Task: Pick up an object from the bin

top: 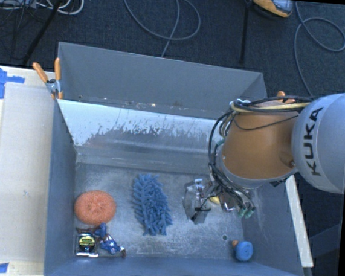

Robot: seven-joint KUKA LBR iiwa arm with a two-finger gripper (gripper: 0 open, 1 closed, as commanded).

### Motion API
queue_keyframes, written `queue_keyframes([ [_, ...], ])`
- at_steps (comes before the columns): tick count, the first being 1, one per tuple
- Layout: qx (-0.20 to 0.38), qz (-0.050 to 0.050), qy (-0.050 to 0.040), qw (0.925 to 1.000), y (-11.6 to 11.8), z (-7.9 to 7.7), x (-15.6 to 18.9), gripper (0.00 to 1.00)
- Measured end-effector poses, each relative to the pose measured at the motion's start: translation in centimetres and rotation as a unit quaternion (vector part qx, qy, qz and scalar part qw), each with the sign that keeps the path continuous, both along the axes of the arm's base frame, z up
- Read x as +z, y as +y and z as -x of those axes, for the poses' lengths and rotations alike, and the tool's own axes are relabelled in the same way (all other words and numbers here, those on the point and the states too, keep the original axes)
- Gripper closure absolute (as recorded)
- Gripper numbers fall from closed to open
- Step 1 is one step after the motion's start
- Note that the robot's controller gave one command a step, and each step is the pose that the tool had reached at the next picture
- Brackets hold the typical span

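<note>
My gripper (197, 211) hangs low over the bin floor, right of centre, under the orange wrist cover. A blue bristly brush-like thing (151, 204) lies just left of it, a small gap apart. A small blue ball (243, 250) rests near the front right corner, right of and nearer than the gripper. A bit of something yellow shows between the fingers.
An orange round scrubber (95, 206) lies at the front left. In front of it sit a small yellow-and-black tape measure (87, 244) and a little blue toy (108, 243). The arm comes in over the bin's right wall.
</note>
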State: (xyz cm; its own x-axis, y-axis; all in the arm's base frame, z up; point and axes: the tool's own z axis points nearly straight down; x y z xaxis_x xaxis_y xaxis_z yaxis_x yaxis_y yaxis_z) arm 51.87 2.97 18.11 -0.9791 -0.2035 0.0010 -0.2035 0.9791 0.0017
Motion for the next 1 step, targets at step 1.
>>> queue_keyframes([
  [1, -0.002, 0.001, 0.0006, 1.0, -2.66, 1.56, 0.19, 0.0],
])
